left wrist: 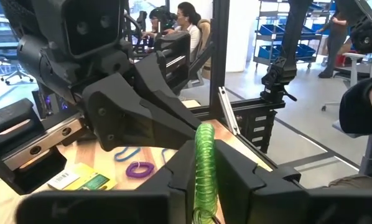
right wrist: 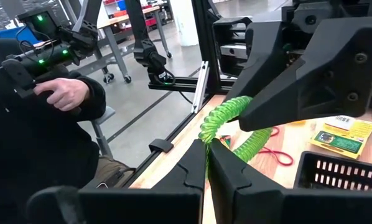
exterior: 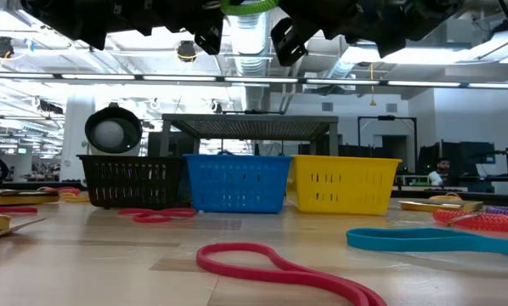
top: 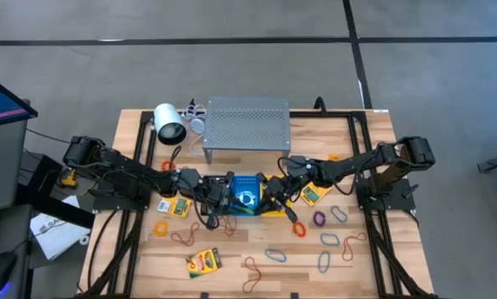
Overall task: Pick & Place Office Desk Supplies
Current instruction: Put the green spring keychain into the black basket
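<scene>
Green coil band [right wrist: 226, 118]: one, pinched at opposite ends by left gripper [left wrist: 204, 186] and right gripper [right wrist: 206, 158], both closed. Baskets [exterior: 237, 183]: three. Crayon boxes [top: 204, 262] on desk [top: 132, 249]: three.

Both grippers [top: 218, 196] [top: 275, 193] closed, mid-table.

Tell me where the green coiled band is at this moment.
The green coiled band hangs above the blue basket at table centre, stretched between the left pincer and the right pincer, both pinching it.
</scene>
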